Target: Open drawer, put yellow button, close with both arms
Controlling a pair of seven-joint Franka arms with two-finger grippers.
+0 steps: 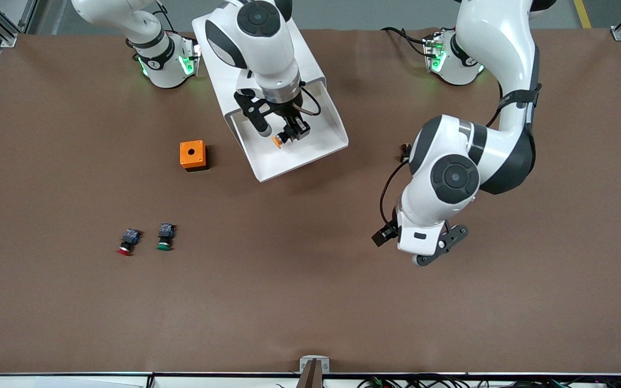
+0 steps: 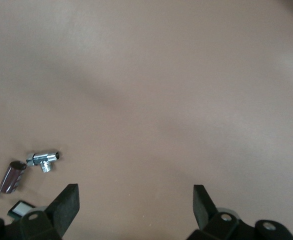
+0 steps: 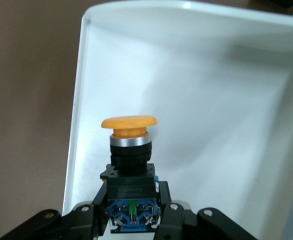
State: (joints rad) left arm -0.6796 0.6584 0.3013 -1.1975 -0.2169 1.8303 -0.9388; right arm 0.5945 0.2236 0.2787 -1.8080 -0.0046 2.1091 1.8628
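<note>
The yellow button (image 3: 129,131) hangs pinched in the right gripper (image 1: 288,132), over the pulled-out drawer (image 1: 318,148) at upper centre of the front view. The right arm drops steeply from the top edge. The left gripper (image 1: 433,253) hovers spread wide over bare brown table (image 1: 310,302) at centre right, elbow bent high, moving.

surface (image 1: 310,302): plain brown
drawer (image 1: 325,153): white throughout
yellow button (image 3: 129,150): yellow-orange cap, silver ring, black body, blue back
small box (image 1: 192,155): orange, dark hole on top
two other buttons: one red-capped (image 1: 128,241), one green-capped (image 1: 165,237)
arms: glossy white, black joints
</note>
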